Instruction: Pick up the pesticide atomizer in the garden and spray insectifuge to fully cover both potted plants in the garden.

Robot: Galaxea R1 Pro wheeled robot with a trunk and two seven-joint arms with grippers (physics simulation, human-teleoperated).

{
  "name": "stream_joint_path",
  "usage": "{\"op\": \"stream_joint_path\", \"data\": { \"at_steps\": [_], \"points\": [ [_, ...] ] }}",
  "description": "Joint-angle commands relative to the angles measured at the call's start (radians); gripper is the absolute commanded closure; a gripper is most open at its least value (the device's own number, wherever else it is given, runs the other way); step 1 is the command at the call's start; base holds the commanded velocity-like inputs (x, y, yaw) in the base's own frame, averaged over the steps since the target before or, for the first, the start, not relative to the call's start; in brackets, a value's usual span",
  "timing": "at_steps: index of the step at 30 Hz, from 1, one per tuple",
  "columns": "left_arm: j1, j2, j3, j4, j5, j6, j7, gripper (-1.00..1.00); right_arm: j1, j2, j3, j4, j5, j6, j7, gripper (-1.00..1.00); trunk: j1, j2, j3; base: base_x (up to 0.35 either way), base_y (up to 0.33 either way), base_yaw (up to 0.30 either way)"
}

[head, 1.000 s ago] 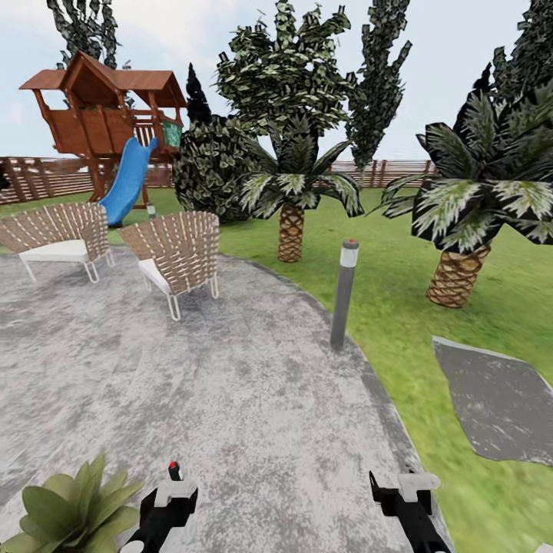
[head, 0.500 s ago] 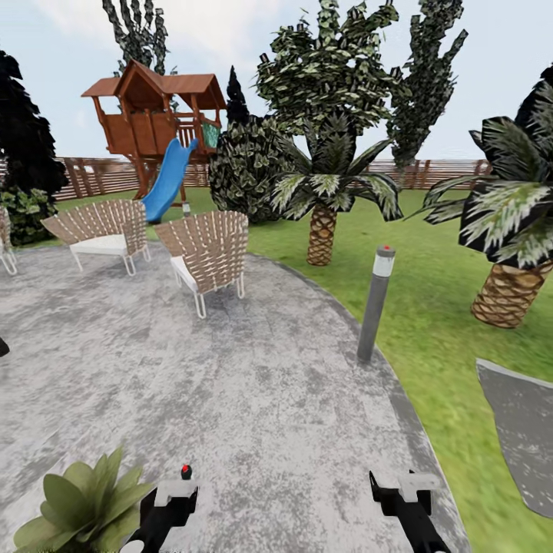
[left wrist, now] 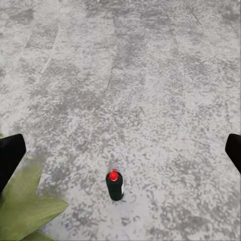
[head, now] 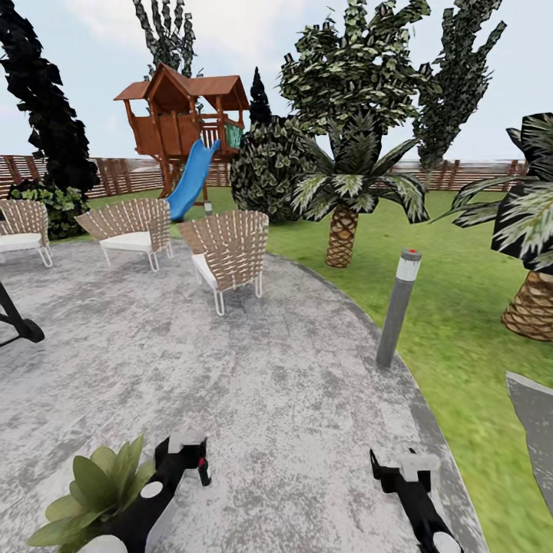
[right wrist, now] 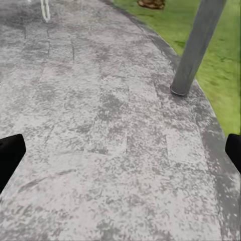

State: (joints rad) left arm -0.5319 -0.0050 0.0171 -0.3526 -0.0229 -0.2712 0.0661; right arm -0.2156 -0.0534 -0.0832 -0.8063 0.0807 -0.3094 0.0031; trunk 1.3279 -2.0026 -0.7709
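The small dark green-black pesticide atomizer (left wrist: 115,185) with a red tip stands upright on the mottled grey paved circle (head: 253,369), whose surface is speckled stone cut by faint joint lines; in the left wrist view it sits between the two black fingertips at the frame edges, touching neither. In the head view the red tip shows at about 7 o'clock, just beside the left pincer (head: 184,461), a black and white housing whose fingers look spread wide. Close at its side, toward 8 o'clock, a low potted plant (head: 96,491) spreads broad, pointed, smooth green leaves in a rosette. The right pincer (head: 403,480), at 5 o'clock, is also spread, holding nothing above bare paving. A slim grey cylindrical bollard lamp (head: 398,307) rises at the paving's rim near 3 o'clock, where lawn begins. Woven lattice chairs (head: 226,250) with white cushions stand around 9 to 10 o'clock; whether the plant's leaves carry any whitish specks cannot be told here.
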Motion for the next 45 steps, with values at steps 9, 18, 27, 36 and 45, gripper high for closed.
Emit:
{"op": "stream_joint_path", "data": {
  "at_steps": [9, 18, 27, 36, 45],
  "points": [
    [-0.037, 0.0, -0.002, -0.003, -0.009, -0.013, 0.01, -1.0, -0.032, 0.001, -0.003, -0.359, 0.004, 0.347, 0.002, -1.0, 0.0, 0.0, -0.001, 0.0, 0.0, 0.002],
    [-0.037, 0.0, -0.002, -0.001, -0.009, -0.015, -0.001, -1.0, -0.034, -0.001, -0.004, -0.389, 0.007, 0.4, 0.002, -1.0, 0.0, 0.0, -0.002, 0.0, 0.0, 0.001],
    [-0.037, 0.0, -0.002, 0.004, -0.009, -0.016, -0.002, -1.0, -0.034, 0.0, -0.004, -0.389, 0.007, 0.401, 0.0, -1.0, 0.034, -0.063, -0.042, 0.0, 0.0, 0.083],
    [-0.038, 0.001, -0.002, 0.006, -0.011, -0.016, -0.002, -1.0, -0.034, 0.001, -0.004, -0.388, 0.006, 0.4, 0.0, -1.0, 0.069, -0.126, -0.083, 0.0, 0.0, 0.106],
    [-0.039, 0.0, -0.002, 0.006, -0.011, -0.016, -0.002, -1.0, -0.034, 0.003, -0.004, -0.389, 0.004, 0.398, 0.0, -1.0, 0.103, -0.189, -0.125, 0.0, 0.0, -0.097]
  ]
}}
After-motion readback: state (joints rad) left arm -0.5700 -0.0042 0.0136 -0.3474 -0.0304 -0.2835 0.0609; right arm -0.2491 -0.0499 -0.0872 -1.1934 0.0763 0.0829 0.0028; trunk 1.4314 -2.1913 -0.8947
